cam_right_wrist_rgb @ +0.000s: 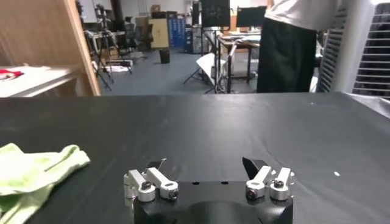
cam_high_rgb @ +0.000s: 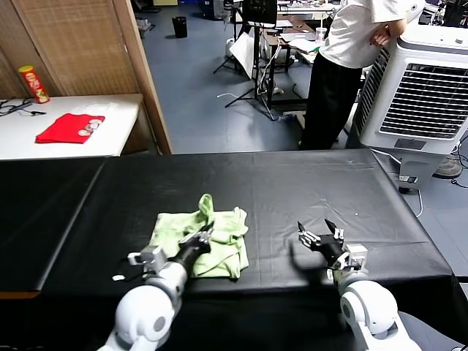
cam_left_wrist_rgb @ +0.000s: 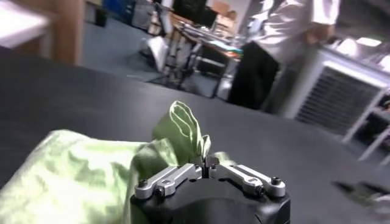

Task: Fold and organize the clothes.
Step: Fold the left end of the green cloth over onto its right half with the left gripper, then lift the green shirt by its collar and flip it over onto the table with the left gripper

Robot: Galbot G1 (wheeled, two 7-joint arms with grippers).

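The clothes (cam_high_rgb: 219, 241), one pale light-green T-shirt, lie bunched on the black table (cam_high_rgb: 292, 183) near its front edge, left of centre. A pinched fold of the shirt stands up in a peak (cam_high_rgb: 207, 206). My left gripper (cam_high_rgb: 205, 237) is shut on the cloth in the middle of the heap. The left wrist view shows the green fabric (cam_left_wrist_rgb: 183, 131) rising from between the closed jaws of the left gripper (cam_left_wrist_rgb: 206, 164). My right gripper (cam_high_rgb: 320, 232) hovers open over bare table to the right of the shirt. In the right wrist view the right gripper (cam_right_wrist_rgb: 205, 165) holds nothing, and the shirt's edge (cam_right_wrist_rgb: 36, 170) shows off to one side.
A white side table (cam_high_rgb: 66, 131) at the back left carries a red folded cloth (cam_high_rgb: 71, 128) and a red can (cam_high_rgb: 33, 83). A person (cam_high_rgb: 351, 66) and a white cooler unit (cam_high_rgb: 420, 88) stand behind the table's far right. A wooden partition (cam_high_rgb: 95, 51) rises at the back left.
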